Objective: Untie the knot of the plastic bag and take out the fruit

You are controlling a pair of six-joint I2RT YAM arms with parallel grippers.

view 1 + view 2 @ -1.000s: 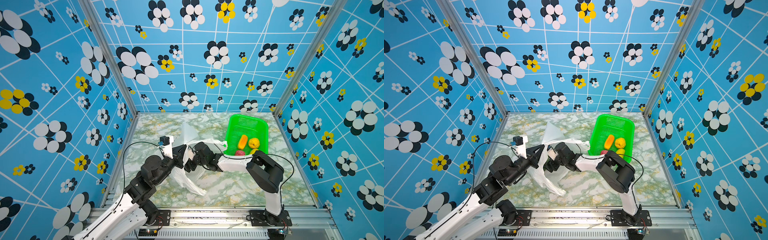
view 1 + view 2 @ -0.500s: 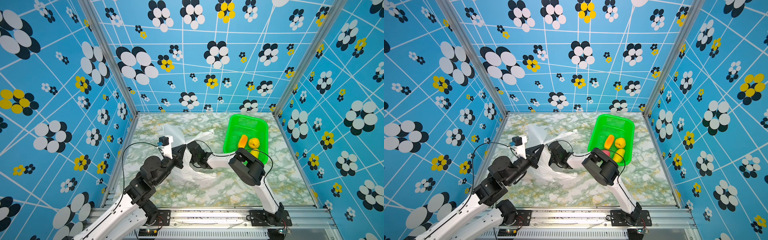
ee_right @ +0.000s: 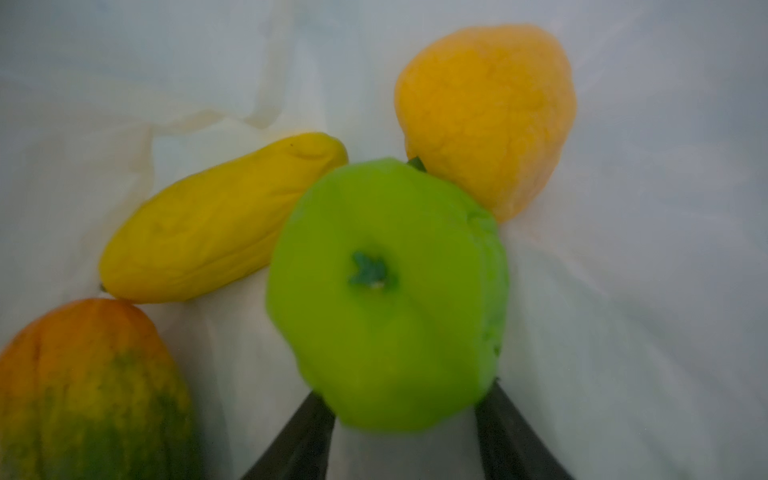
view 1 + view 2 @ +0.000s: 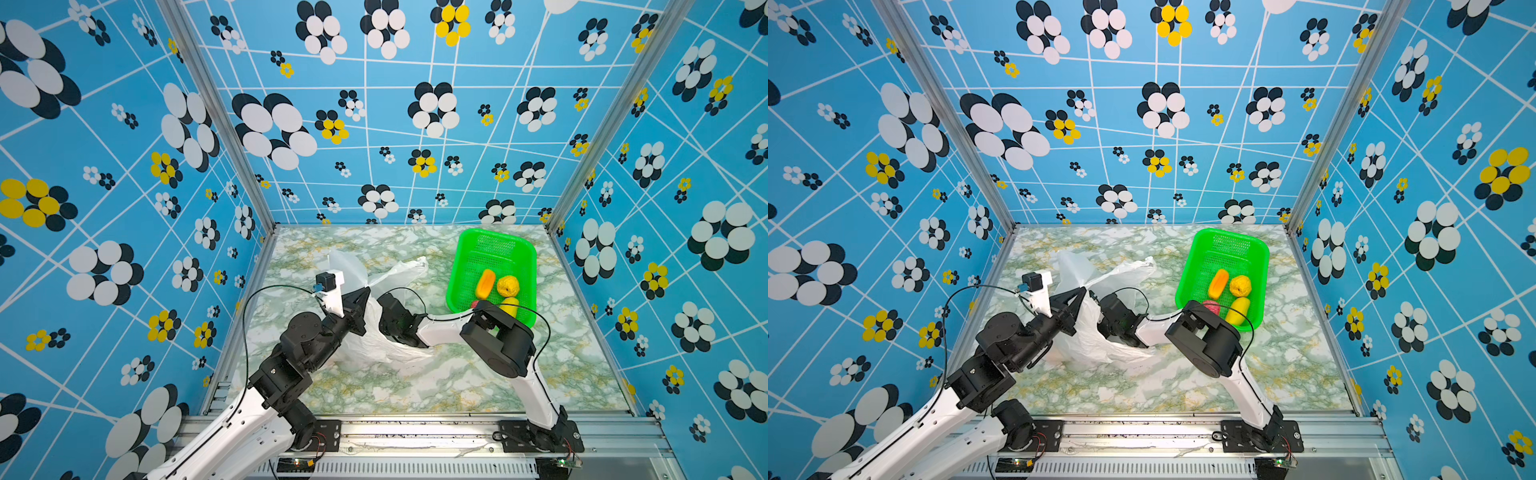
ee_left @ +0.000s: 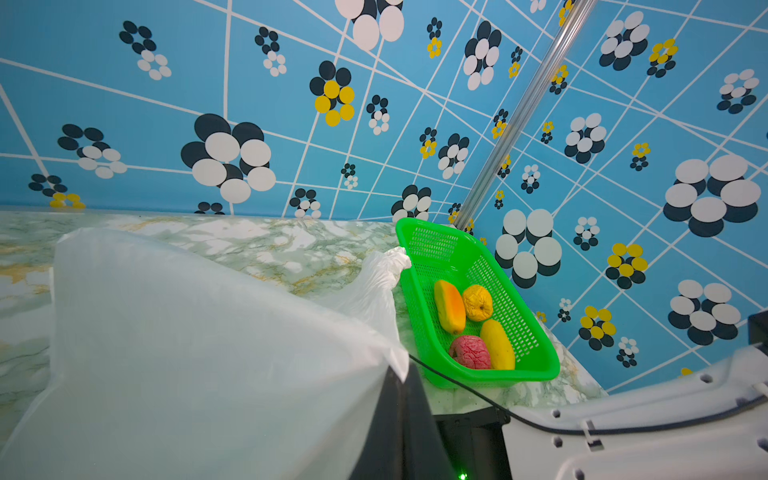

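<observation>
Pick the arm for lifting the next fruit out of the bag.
Right. The right end effector is inside the bag, jaws flanking the green fruit. The left end effector is shut on the bag's edge, holding it open.

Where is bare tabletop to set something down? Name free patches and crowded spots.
Free: the marble table between plastic bag and front rail; the back strip between bag and wall; the strip between the right arm and the right wall. Crowded: the middle, where left arm and right arm meet at the bag, and the basket's near half holding fruit.
</observation>
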